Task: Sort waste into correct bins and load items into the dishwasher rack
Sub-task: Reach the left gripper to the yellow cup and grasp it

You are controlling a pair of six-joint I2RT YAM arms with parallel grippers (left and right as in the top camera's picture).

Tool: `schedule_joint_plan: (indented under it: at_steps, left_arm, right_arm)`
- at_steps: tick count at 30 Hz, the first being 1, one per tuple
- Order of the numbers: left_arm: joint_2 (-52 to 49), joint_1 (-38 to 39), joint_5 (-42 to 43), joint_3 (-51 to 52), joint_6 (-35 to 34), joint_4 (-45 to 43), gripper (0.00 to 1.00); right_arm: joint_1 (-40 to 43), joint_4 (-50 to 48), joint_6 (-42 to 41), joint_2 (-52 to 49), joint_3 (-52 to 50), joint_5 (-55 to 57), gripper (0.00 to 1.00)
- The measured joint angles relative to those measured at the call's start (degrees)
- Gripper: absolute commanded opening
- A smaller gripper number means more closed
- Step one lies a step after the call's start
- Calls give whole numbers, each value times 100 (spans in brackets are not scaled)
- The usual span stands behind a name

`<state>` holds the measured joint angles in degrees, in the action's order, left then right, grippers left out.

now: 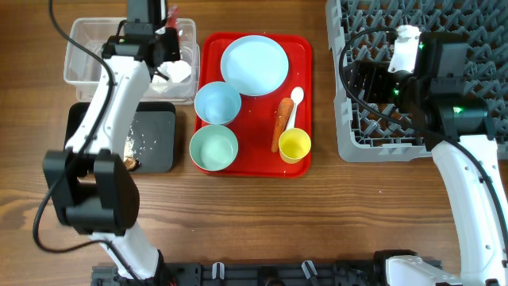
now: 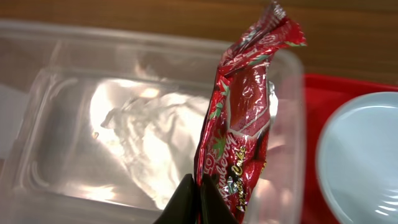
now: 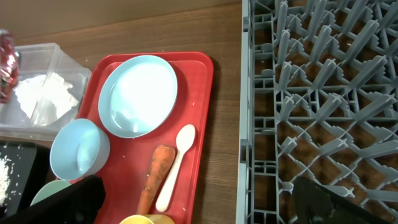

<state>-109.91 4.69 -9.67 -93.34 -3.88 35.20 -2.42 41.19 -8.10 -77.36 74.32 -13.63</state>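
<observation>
My left gripper (image 2: 200,202) is shut on the red wrapper (image 2: 242,130) and holds it over the clear bin (image 1: 83,48), where the crumpled white napkin (image 2: 158,140) lies. In the overhead view the left gripper (image 1: 163,36) is at the bin's right end. The black bin (image 1: 155,139) holds rice grains (image 1: 143,143) and a brown lump (image 1: 131,163). The red tray (image 1: 254,163) carries the blue plate (image 1: 254,65), blue bowl (image 1: 217,103), green bowl (image 1: 213,148), yellow cup (image 1: 294,146), carrot (image 1: 282,123) and white spoon (image 1: 294,103). My right gripper (image 3: 199,199) is open, over the left side of the grey dishwasher rack (image 1: 476,48).
The rack (image 3: 323,93) has rows of upright pegs and stands at the right of the tray. The black bin sits just in front of the clear bin at the left. Bare wooden table (image 1: 317,222) lies in front of the tray and the rack.
</observation>
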Motion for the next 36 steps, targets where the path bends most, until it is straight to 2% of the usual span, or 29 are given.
schedule_joint_plan:
  at_steps: [1, 2, 3, 5, 11, 15, 22, 27, 29, 36]
  left_arm:
    - [-120, -76, -4, 0, -37, 15, 47]
    - [-208, -125, -7, 0, -87, 26, 69]
    - [-372, -192, -13, 13, -188, 81, 80]
    - [-461, -203, -13, 28, -240, 118, 87]
    - [-208, 122, -17, 28, -262, 299, 88]
    - [417, 789, 127, 28, -72, 645, 91]
    - [715, 1884, 1152, 26, 57, 1604, 91]
    - [680, 2208, 2024, 26, 122, 1843, 91]
    - [675, 2382, 2470, 26, 127, 1849, 90]
    - [420, 2837, 2732, 142, 157, 1886, 80]
  right_arm:
    - [0, 0, 0, 0, 0, 0, 100]
    - [0, 0, 0, 0, 0, 0, 100]
    - [0, 0, 0, 0, 0, 0, 100]
    - [0, -2, 0, 0, 0, 0, 100]
    - [0, -2, 0, 0, 0, 0, 100]
    - [0, 0, 0, 0, 0, 0, 100]
    - [0, 0, 0, 0, 0, 0, 100]
    - [0, 0, 0, 0, 0, 0, 100]
    - [0, 2, 0, 0, 0, 0, 100]
    - [0, 2, 0, 0, 0, 0, 100]
